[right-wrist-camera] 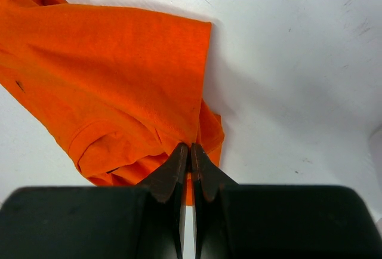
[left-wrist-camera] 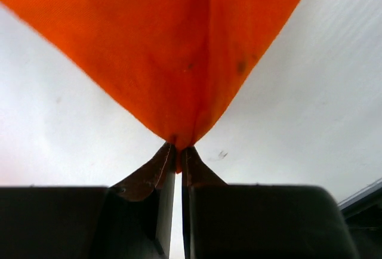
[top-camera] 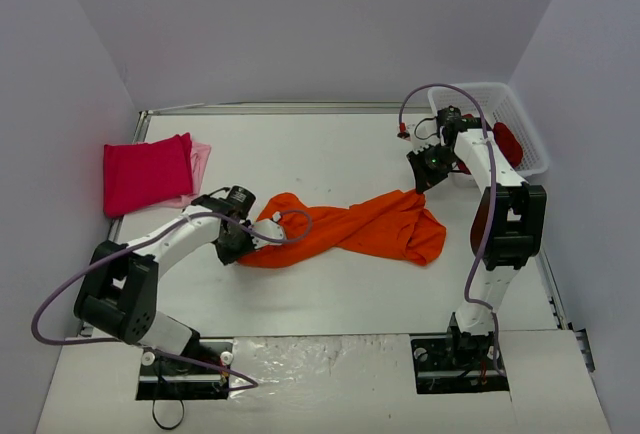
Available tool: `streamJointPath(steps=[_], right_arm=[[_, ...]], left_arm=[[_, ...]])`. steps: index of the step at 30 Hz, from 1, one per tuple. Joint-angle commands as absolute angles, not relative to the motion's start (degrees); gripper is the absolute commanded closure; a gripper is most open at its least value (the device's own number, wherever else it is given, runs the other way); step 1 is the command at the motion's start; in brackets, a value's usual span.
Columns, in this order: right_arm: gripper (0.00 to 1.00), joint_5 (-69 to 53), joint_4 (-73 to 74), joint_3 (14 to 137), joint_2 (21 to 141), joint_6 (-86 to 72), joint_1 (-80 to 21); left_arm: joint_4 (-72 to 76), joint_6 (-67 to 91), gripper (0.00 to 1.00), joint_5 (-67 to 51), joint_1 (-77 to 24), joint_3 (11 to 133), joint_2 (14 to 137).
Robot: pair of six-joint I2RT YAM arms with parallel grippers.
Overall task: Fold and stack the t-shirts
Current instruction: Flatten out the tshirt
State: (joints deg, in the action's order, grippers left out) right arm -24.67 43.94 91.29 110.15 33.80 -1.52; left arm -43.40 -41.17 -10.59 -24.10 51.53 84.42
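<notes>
The bright orange t-shirt (top-camera: 350, 226) lies twisted across the middle of the table. My left gripper (top-camera: 252, 239) is shut on its left end, and in the left wrist view the cloth (left-wrist-camera: 167, 44) fans out from the closed tips (left-wrist-camera: 178, 147). My right gripper (top-camera: 421, 186) is shut on its upper right end, and the right wrist view shows bunched orange cloth (right-wrist-camera: 119, 92) pinched at the tips (right-wrist-camera: 190, 146). A folded magenta-pink t-shirt (top-camera: 145, 172) lies at the far left on a pale pink one (top-camera: 200, 159). A dark red t-shirt (top-camera: 507, 141) sits in the basket.
The white lattice basket (top-camera: 520, 119) stands at the back right corner, just behind my right arm. The white table (top-camera: 330, 294) is walled in on three sides. The folded stack is close to the left edge.
</notes>
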Motion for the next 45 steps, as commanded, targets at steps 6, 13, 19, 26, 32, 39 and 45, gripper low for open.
streamJointPath(steps=[6, 13, 19, 26, 32, 39, 45], right_arm=[[1.0, -23.1, 45.9, 97.5, 104.7, 32.6, -1.2], [1.0, -21.6, 45.7, 105.0, 104.1, 32.0, -1.1], [1.0, -21.9, 45.9, 116.6, 103.5, 30.1, -1.1], [1.0, -23.3, 43.3, 120.8, 95.6, 29.4, -1.1], [1.0, -24.7, 37.2, 108.3, 82.5, 26.4, -1.1], [1.0, -25.4, 37.4, 92.9, 64.5, 25.6, -1.1], [1.0, -21.0, 37.2, 97.4, 60.5, 24.0, -1.1]], left_arm=[[-41.5, -42.5, 0.98, 6.0, -18.6, 53.4, 77.3], [-36.5, -39.9, 0.98, 12.1, -14.9, 58.9, 72.0], [-38.4, -36.4, 0.98, 15.6, -13.4, 76.1, 73.6], [-42.7, -28.8, 0.98, 11.1, -13.4, 90.6, 72.8], [-49.7, -19.3, 0.98, 4.9, -13.4, 91.8, 68.7], [-53.6, -16.4, 0.98, 0.3, -13.1, 85.4, 57.0], [-53.4, -17.1, 0.98, 0.4, -11.4, 90.7, 53.7]])
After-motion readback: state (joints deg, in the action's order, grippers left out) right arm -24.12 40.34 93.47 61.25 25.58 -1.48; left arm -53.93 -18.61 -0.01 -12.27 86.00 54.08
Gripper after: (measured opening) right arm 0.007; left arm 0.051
